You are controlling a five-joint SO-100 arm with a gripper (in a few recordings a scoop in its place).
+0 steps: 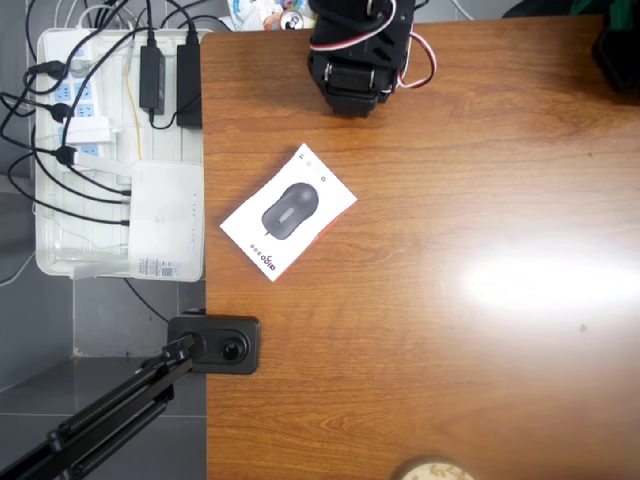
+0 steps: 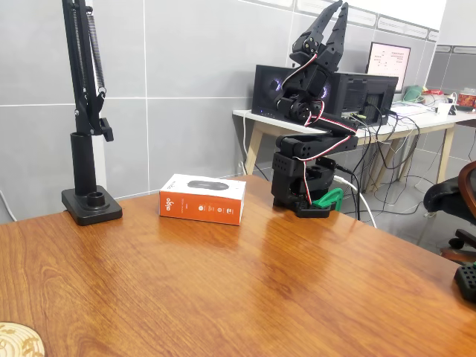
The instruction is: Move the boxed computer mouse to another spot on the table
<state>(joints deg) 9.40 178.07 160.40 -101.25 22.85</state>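
Beside the surface [image 1: 450,350], a white tray [image 1: 50,262] holds power strips [image 1: 85,100] and a white box [image 1: 167,215]. Boxed computer mouse [image 2: 202,198] lies flat on the wood; hand [image 2: 334,13] raised above, fingers slightly apart, empty.

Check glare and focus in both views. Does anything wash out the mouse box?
Overhead view: bright glare patch on the table, right of the mouse box, which stays sharp and readable. Fixed view: soft sheen on the tabletop, box clear, gripper crisp against the wall.
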